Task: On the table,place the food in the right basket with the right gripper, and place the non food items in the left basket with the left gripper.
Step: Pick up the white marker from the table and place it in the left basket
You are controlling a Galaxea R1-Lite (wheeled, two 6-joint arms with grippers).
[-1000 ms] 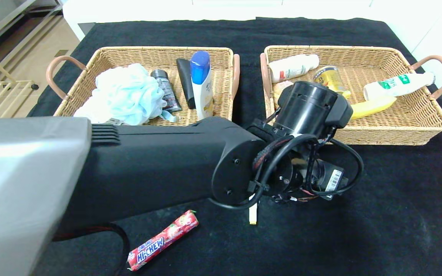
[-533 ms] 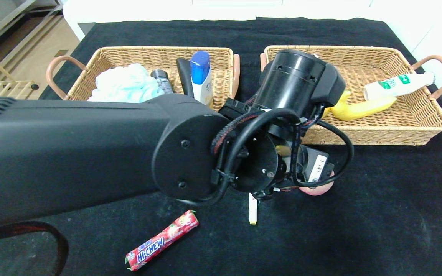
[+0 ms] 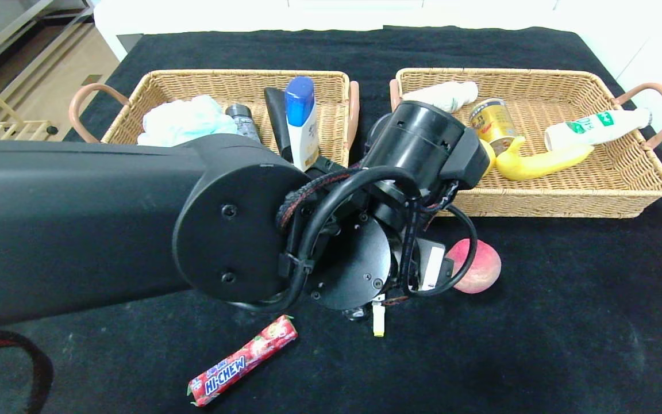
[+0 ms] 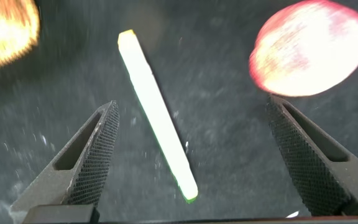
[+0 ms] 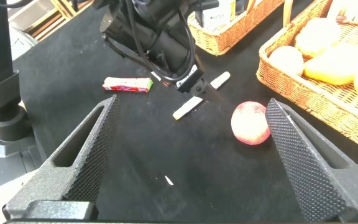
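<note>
My left gripper hangs open just over the black table, hidden in the head view beneath its own wrist. A thin white stick with a green tip lies between its fingers, touching neither; its end pokes out below the wrist. A peach sits right beside it, next to one finger. A red Hi-Chew pack lies nearer the front. My right gripper is open and empty, held off the table, facing the peach.
The left basket holds a blue loofah, a blue-capped bottle and dark tubes. The right basket holds a banana, a can and white bottles. My left arm fills the left foreground.
My left arm has swung back toward the left and front, uncovering the peach. Its jaws have opened a little wider. The right arm has not visibly moved.
</note>
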